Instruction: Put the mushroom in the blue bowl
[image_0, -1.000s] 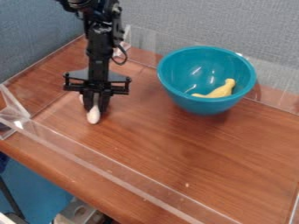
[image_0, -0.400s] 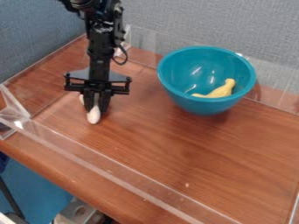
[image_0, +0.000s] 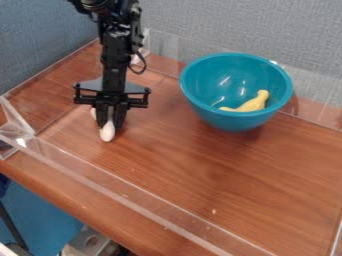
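Only the cream-white stem of the mushroom (image_0: 104, 131) shows, low over the wooden table at the left; its cap is hidden between the fingers. My gripper (image_0: 111, 122) points straight down and is shut on the mushroom. The blue bowl (image_0: 225, 117) stands upright at the back right, well apart from the gripper.
A yellow curved piece (image_0: 249, 101) lies inside the bowl. A low clear acrylic wall (image_0: 120, 205) runs along the front edge and the left side of the brown table (image_0: 201, 170). A blue backdrop closes off the back.
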